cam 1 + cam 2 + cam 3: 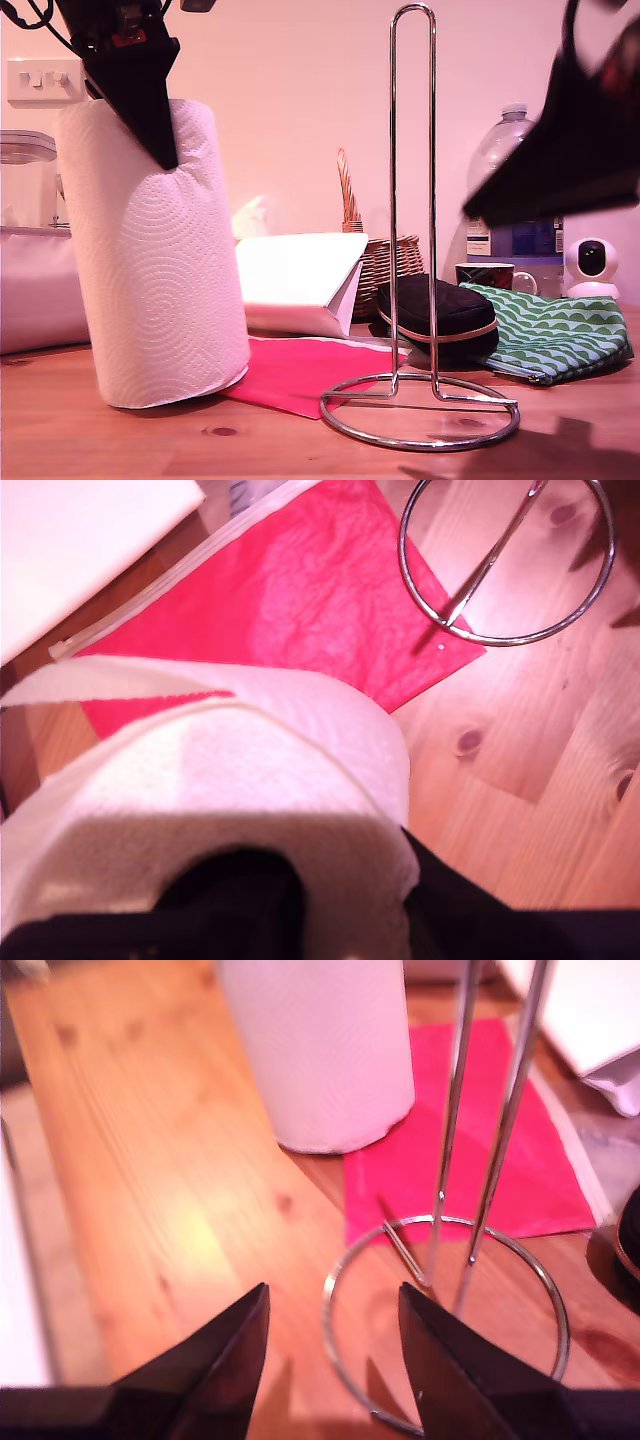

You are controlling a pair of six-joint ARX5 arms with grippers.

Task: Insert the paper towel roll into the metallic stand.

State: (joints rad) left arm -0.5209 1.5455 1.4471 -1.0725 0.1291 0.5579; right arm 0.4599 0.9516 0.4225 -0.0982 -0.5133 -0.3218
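One tool, my first gripper [160, 135], pinches the paper towel roll [160, 260] wall (roll tilted on surface). My second gripper [335, 1345] gapes empty by the metallic stand [413, 200]. Lift above loop, centre core.

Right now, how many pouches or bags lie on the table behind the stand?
4: a folded white paper bag, a flat red zip pouch in front of it, a black zip pouch behind the stand's loop, and a green wave-patterned pouch toward the exterior view's right. Others may be hidden behind them.
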